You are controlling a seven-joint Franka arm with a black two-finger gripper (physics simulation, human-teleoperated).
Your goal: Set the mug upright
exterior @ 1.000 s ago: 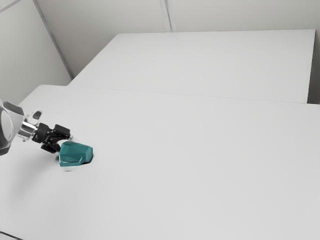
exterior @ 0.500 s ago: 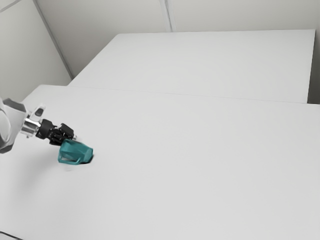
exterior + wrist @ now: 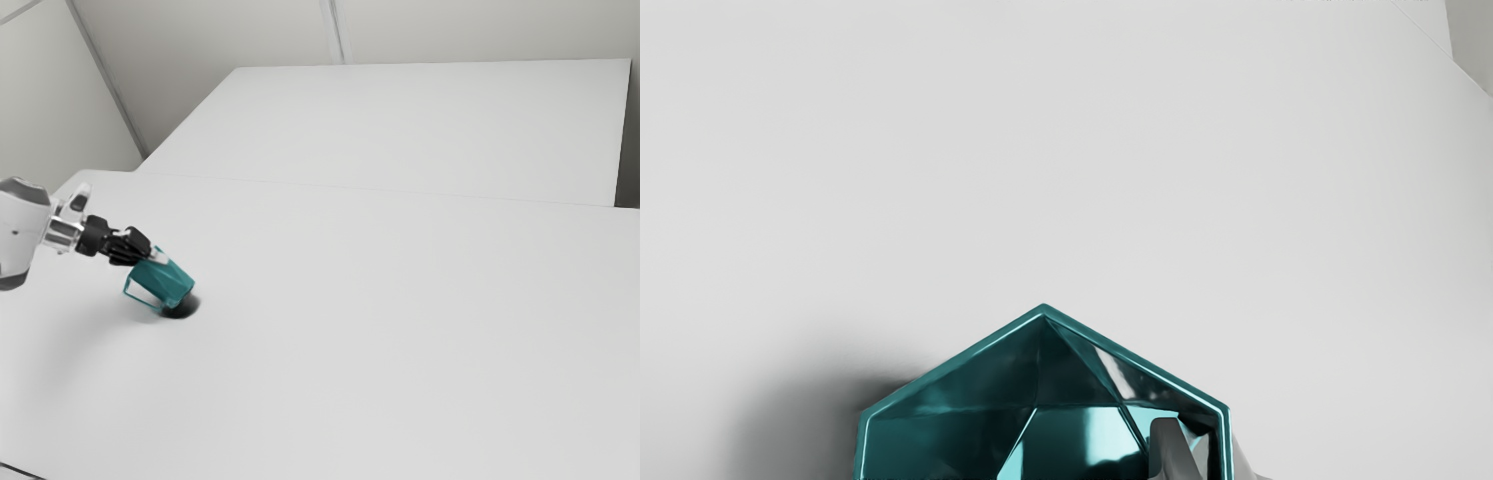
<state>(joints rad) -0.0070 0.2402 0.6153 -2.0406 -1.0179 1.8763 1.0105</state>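
The black gripper (image 3: 157, 256) holds the teal mug (image 3: 168, 282) by its rim in the exterior view. The faceted mug is tilted, its mouth up toward the gripper and its base down toward the exterior view's right, above a dark shadow. Its handle (image 3: 139, 294) points to the exterior view's left and down. In the wrist view the gripper (image 3: 1218, 457) has one finger inside the mug (image 3: 960, 440) and the other outside, shut on the wall between them. Whether the base touches the table is unclear.
The white table (image 3: 380, 330) spreads around the mug. Beyond it lies another white surface (image 3: 420, 125), with pale walls (image 3: 200, 40) behind. A dark cable-like line (image 3: 22, 471) crosses the exterior view's lower left corner.
The mug has swung from lying on its side to a steeper tilt, its mouth raised. My hand has moved up and toward the exterior view's right, with its fingers now closed on the rim.
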